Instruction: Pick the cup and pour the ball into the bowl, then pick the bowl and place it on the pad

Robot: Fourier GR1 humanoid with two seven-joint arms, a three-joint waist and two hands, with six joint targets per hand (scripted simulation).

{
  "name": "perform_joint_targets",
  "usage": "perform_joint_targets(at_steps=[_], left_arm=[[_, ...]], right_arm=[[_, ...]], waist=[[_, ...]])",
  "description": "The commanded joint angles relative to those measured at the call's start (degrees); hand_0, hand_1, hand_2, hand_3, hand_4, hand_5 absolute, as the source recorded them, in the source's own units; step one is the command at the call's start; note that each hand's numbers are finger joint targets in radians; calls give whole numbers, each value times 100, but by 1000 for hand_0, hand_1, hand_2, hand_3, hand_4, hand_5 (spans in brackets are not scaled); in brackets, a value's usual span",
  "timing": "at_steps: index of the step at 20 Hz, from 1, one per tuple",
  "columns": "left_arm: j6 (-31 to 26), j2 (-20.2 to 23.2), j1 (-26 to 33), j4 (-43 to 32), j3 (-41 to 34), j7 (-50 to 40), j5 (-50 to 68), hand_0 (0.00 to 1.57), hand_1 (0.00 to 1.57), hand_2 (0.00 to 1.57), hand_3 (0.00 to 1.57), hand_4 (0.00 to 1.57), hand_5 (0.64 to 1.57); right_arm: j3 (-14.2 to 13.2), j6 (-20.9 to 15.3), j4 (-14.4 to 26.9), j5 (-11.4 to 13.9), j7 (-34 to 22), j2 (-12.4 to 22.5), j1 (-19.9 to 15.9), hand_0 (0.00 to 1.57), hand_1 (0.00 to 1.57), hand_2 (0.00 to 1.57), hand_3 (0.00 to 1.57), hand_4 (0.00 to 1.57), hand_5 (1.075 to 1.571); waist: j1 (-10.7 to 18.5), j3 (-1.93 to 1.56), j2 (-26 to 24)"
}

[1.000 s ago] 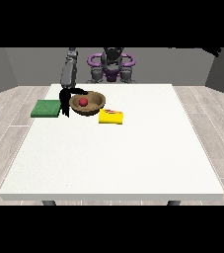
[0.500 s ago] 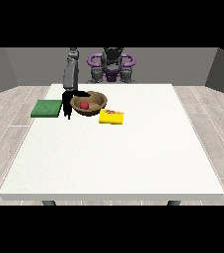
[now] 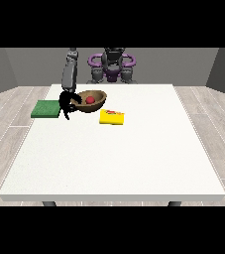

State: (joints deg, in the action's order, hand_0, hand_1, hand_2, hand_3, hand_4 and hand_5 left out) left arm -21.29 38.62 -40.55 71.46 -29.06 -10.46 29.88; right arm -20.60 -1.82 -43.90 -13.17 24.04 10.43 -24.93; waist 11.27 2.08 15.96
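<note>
Here, the black hand at the view's left [image 3: 67,103] grips the brown wooden bowl [image 3: 97,101] holding the red ball [image 3: 90,99], seemingly ready to carry it leftward onto the flat green pad [image 3: 45,108].

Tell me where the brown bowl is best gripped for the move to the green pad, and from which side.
Probably the bowl's rim on the side facing the green pad, at the view's left. The bowl is wide and open-topped with a red ball inside, so a pinch over the thin rim suits it. The hand at the view's left already sits at that edge, and the yellow object lies to the other side.
</note>
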Motion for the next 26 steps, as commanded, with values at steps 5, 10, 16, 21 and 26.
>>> perform_joint_targets(at_steps=[5, 10, 16, 21, 26], left_arm=[[-162, 156, 440, -783, -209, 438, -235, 0, 0, 0, 0, 721, 1569], [-498, 525, 676, -1580, -403, 573, -216, 0, 0, 0, 0, 723, 1569], [-369, 489, 810, -1435, -401, 838, -256, 0, 0, 0, 0, 703, 1565], [-453, 670, 670, -1185, -583, 910, 0, 0, 0, 0, 0, 695, 1564], [-483, 875, 699, -1595, -670, 1583, -293, 0, 0, 0, 0, 701, 1557]], right_arm=[[421, -402, -102, 320, -1839, 384, -218, 1571, 1571, 1571, 1571, 1061, 1527], [575, -583, -426, 194, -3166, 374, -810, 1571, 1571, 1571, 1571, 1034, 1534], [588, -23, -212, 466, -2982, 1310, -750, 1571, 1571, 1571, 1571, 973, 1564], [-119, 730, 273, 70, -2300, 2306, -897, 1571, 1571, 1571, 1571, 984, 1571], [-179, 843, 217, -17, -2258, 2429, -1244, 1571, 1571, 1571, 1373, 990, 1571]], waist=[[-408, -194, -444], [-785, -200, -849], [-867, -208, -660], [-700, -215, 29], [-915, -208, 583]])
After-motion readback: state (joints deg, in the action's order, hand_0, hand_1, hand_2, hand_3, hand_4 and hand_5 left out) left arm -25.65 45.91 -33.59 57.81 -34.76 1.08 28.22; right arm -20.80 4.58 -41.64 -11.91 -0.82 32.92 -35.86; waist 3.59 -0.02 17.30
